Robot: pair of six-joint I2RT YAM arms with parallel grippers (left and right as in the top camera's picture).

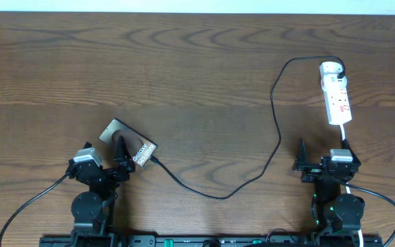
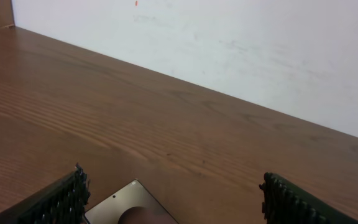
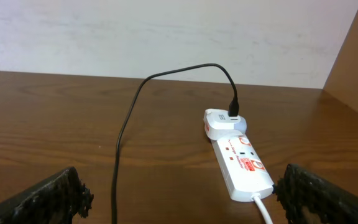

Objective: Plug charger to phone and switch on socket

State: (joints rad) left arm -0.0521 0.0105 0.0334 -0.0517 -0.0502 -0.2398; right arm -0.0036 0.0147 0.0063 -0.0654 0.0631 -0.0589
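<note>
Overhead, I am seeing left tool (image 1: 105, 152) and right tool (image 1: 323, 151) gaping empty; I am planning a square, gentle switch press on the socket (image 1: 337, 99), at the right tool's twelve o'clock.

Noted: the socket (image 1: 337, 99) was white with red markings; charger (image 1: 280, 137) cable black; phone (image 1: 113, 130) glossy brown; table (image 1: 184, 68) dark wood-grain.
</note>
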